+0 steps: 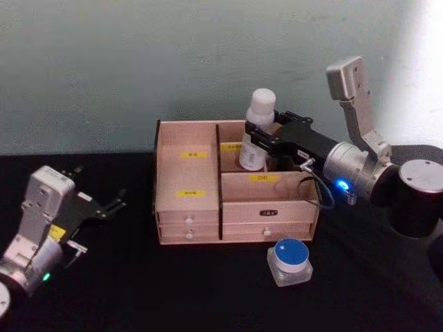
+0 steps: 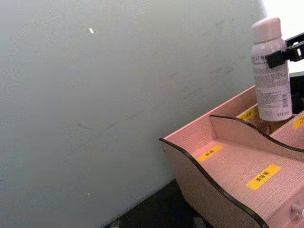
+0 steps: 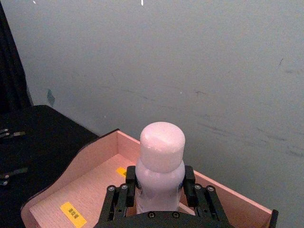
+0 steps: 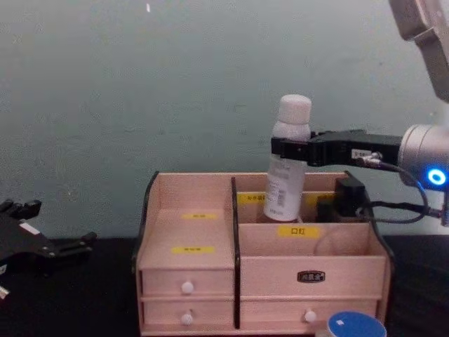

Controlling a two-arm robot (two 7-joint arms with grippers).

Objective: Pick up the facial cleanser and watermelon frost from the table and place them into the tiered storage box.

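The left tool (image 1: 102,185) rests low over the dark surface (image 1: 208,297), its fingers spread and holding nothing. It is well apart from the tiered storage box (image 1: 187,187), which stands to its right.

Over the box's rear compartment just right of the divider, the white bottle (image 1: 252,158) is held nearly upright, leaning slightly. Its lower end is not yet sunk behind the compartment's front wall and its cap rises clear above the box. Its base does not touch the compartment floor.

The right tool (image 1: 259,138) reaches in from the bottle's right, above the box, and pinches the bottle just below its cap, with one finger on each side. In the right wrist view the black fingers (image 3: 189,180) press against the bottle's shoulder.

Below the right tool, a blue-lidded jar (image 1: 290,260) sits on the surface just in front of the box's right drawers, untouched.
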